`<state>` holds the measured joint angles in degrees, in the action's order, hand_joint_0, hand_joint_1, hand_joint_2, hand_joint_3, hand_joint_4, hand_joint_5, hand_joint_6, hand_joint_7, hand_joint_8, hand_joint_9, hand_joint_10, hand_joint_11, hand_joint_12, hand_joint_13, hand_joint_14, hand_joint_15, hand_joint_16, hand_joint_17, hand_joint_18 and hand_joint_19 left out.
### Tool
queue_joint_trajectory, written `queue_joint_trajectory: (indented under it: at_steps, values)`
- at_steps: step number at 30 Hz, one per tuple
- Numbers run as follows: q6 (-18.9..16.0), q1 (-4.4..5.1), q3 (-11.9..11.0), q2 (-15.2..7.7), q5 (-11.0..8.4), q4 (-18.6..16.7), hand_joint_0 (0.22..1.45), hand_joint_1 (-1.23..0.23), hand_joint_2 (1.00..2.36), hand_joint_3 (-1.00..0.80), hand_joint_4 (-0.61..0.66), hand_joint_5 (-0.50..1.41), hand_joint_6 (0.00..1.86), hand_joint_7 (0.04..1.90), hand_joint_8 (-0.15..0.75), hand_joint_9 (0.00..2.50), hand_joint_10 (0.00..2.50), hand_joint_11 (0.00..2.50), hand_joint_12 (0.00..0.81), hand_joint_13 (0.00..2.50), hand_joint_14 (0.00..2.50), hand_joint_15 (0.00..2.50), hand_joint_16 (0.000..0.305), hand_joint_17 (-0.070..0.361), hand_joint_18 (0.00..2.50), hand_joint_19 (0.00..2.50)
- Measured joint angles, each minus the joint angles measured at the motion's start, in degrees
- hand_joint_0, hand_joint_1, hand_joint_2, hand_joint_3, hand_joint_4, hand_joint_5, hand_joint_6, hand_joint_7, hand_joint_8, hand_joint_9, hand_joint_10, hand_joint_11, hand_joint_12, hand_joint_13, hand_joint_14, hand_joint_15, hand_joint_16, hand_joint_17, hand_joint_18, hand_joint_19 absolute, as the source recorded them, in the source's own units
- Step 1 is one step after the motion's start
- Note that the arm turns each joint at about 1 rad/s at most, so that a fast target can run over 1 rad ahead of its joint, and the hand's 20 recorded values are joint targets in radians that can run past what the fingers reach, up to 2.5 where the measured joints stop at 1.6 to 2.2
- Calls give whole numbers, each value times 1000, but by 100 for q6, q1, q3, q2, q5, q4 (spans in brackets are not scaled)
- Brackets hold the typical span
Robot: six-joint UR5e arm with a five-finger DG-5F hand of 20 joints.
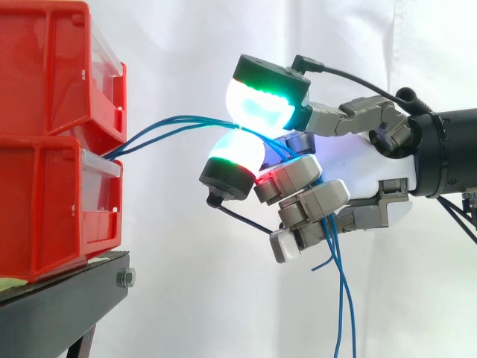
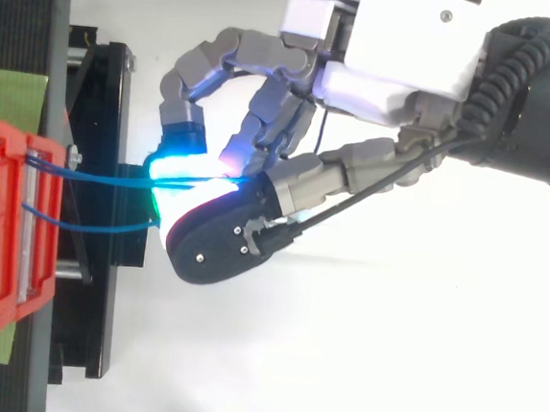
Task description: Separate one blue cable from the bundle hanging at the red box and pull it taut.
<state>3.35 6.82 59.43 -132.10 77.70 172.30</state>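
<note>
Arm (image 1: 456, 153) comes in level from the right, wrist roughly horizontal; red bins (image 1: 52, 89) stacked two high on the black stand (image 1: 59, 306) at left, white curtain (image 1: 186, 45) behind; hand (image 1: 373, 175) sits between, palm side-on and near the bins but well clear of them, one glowing pad (image 1: 257, 104) above and another (image 1: 235, 153) below, pressed together on the blue cables (image 1: 179, 118); remaining fingers curled loosely under the palm, apparently gripping nothing, though the loose ends run past them; cables exit at the seam between upper and lower bin, run right to the pinch, pass behind the hand, then the tails (image 1: 344, 298) hang free below it; status: grasp is made, separation looks doubtful; side view shows more than one strand converging into the pinch; top view shows two strands (image 2: 104, 178) leaving the bin front apart, the upper going straight into the pads and the lower curving in under them; cannot tell whether that lower one is clamped or just lying alongside; tension: the run from bin to pads bows gently, so slack remains; judged left to do: shed the extra strand so one cable is isolated, then draw the hand away from the bins until that run goes straight.
</note>
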Motion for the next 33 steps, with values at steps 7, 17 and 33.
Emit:
queue_joint_trajectory:
  at_steps: [7, 17, 33]
  values:
    - [-1, 3, 5, 0, 0, -3, 464, -703, 1000, -500, 145, -155, 935, 995, 373, 1197, 268, 1477, 383, 1358, 98, 1624, 56, 127, 889, 764]
    - [-1, 5, 7, 0, 0, -3, 602, -584, 1013, -324, 138, -150, 924, 1158, 330, 1291, 37, 1665, 334, 1386, 0, 1707, 50, 111, 863, 827]
    - [-1, 3, 7, 0, 0, -2, 654, -838, 1000, -500, 126, -167, 931, 1073, 308, 1151, 114, 1642, 335, 1284, 5, 1684, 49, 110, 804, 772]
